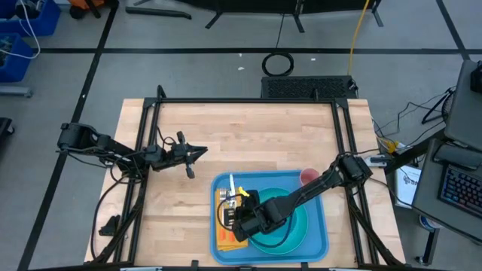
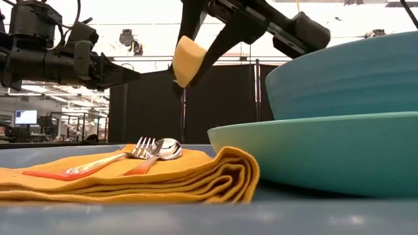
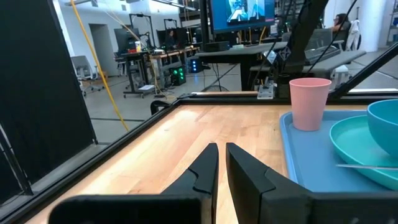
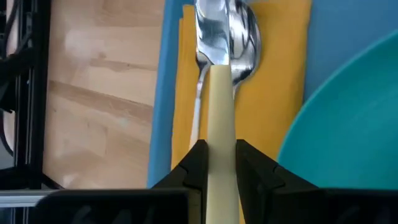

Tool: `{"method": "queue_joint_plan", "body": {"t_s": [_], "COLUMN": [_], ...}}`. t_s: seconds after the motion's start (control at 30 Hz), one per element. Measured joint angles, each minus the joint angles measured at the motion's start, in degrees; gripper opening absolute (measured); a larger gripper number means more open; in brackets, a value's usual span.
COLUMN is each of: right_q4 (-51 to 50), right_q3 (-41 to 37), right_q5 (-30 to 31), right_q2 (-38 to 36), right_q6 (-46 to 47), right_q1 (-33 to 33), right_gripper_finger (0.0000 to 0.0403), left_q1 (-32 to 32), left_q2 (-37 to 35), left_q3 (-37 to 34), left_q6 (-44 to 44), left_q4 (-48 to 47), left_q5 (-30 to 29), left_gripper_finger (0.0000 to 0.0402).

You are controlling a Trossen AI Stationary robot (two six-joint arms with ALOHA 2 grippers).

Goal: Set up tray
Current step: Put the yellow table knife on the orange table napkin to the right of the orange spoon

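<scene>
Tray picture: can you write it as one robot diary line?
right end effector: holding cream knife handle above napkin | tray: plate, bowl, fork, spoon | left end effector: waiting, shut

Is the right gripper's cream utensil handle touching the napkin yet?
Apart. The low view shows the handle, held in the right gripper, hanging well above the orange napkin.

A light wooden table (image 1: 248, 135) with a black metal frame carried the things. Directly on it lay 1 blue tray (image 1: 316, 245) with a raised rim, set at the near edge, toward the right half of the top. A pink cup (image 1: 309, 177) stood by the tray's far right corner; whether it rested on the wood or inside the rim could not be told. The remaining wood showed bare grain.
</scene>
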Motion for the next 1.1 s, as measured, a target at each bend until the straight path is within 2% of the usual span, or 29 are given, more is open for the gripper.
{"method": "queue_joint_plan", "body": {"t_s": [0.37, 0.67, 1.1], "right_q4": [2.67, 5.32, -0.48], "right_q3": [0.02, 0.02, 0.02], "right_q5": [0.19, -2.55, -4.85], "right_q2": [1.25, 3.75, 3.81], "right_q6": [3.27, 5.13, 7.2], "right_q1": [1.91, 2.68, 2.38], "right_gripper_finger": [0.0042, 0.0042, 0.0042], "left_q1": [0.04, 0.04, 0.04], "left_q2": [0.0, 0.0, 0.0], "left_q3": [0.0, 0.0, 0.0], "left_q6": [0.0, 0.0, 0.0], "left_q4": [-0.02, -0.02, 0.0], "left_q5": [-0.01, -0.01, -0.01], "left_gripper_finger": [0.0037, 0.0037, 0.0037]}}
